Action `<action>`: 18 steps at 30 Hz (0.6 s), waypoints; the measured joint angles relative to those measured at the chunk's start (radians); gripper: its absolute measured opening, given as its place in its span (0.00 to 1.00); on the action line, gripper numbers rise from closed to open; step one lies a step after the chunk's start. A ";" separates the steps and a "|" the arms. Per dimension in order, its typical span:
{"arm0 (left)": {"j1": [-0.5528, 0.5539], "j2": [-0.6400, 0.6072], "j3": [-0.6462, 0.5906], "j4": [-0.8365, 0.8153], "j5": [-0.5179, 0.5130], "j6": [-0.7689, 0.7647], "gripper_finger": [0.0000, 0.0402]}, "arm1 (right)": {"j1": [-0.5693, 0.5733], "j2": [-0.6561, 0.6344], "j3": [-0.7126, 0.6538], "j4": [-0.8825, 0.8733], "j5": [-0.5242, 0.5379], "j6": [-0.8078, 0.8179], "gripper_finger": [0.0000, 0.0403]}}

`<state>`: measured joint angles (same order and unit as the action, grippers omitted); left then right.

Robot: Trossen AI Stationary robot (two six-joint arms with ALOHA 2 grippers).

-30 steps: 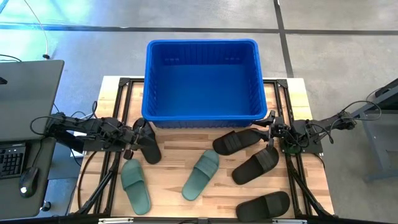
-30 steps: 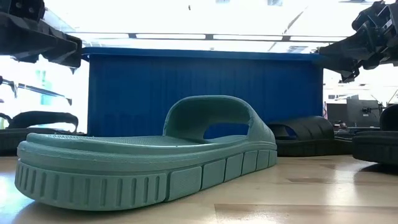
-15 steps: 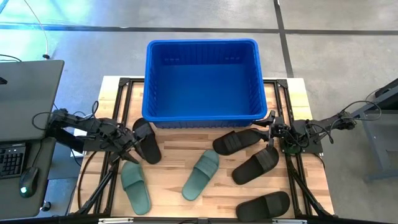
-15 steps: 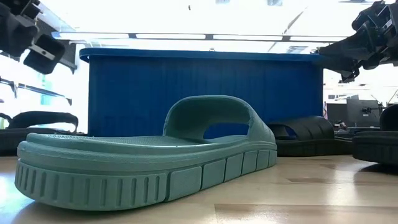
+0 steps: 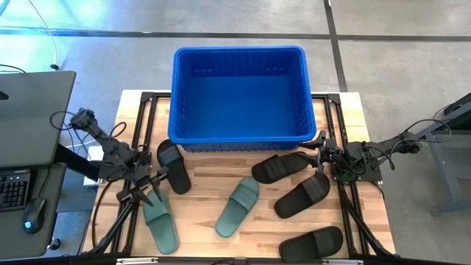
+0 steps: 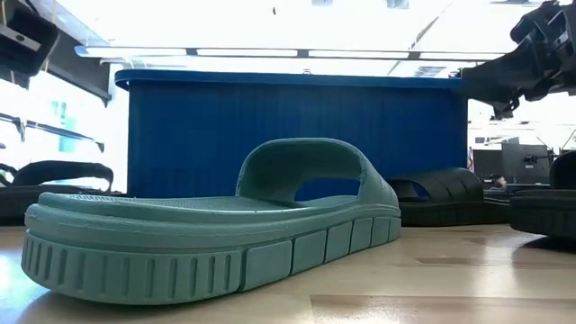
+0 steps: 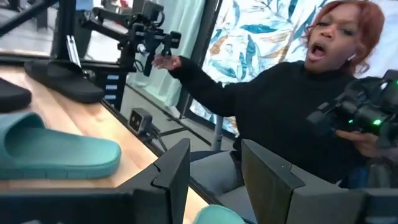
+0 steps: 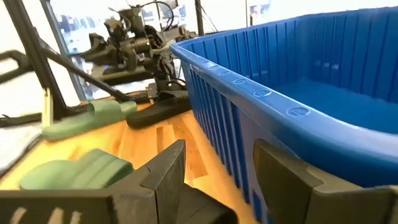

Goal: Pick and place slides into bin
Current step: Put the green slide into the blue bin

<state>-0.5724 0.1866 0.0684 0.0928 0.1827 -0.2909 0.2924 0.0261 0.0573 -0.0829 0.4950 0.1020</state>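
the left gripper (image 5: 149, 188) hangs high over the bench (image 5: 206, 221) with its fingers (image 7: 177, 168) spread and nothing between them. right under it lies a sage green slide (image 5: 160, 218), the tips above the slide's strap end. just beside the gripper, toward the bin, lies a black slide (image 5: 173, 165). farther out across the bench from it sits a second sage green slide (image 5: 240, 205), which fills the foreground of the low view (image 6: 211, 229).

the right gripper (image 5: 318, 147) waits at the opposite edge of the bench, fingers (image 8: 168, 165) parted and empty. its tips sit next to the toe of a black slide (image 5: 283, 165) lying just in front of the bin's wall. a little farther from it lies another black slide (image 5: 302, 195), and farther still, at the bench's front edge, a third (image 5: 311, 242).

the bin (image 5: 239, 55), bright blue with ribbed sides, stands at the back of the bench, beyond both grippers; no slide shows inside it.

beyond the bench, in the left wrist view, a person (image 7: 292, 112) in a dark top stretches one arm outward.
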 joint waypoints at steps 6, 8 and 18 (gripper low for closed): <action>-0.037 0.147 0.072 0.019 -0.082 0.096 0.32 | 0.000 0.000 0.000 0.000 0.000 -0.054 0.44; -0.036 0.200 0.120 0.009 -0.084 0.150 0.32 | 0.000 0.000 0.000 0.000 0.000 -0.054 0.44; -0.037 0.480 0.493 -0.497 -0.142 0.336 0.32 | 0.000 0.000 0.000 0.001 0.000 -0.049 0.44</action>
<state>-0.6094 0.6670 0.5610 -0.4039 0.0404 0.0456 0.2921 0.0259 0.0570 -0.0821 0.4950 0.0532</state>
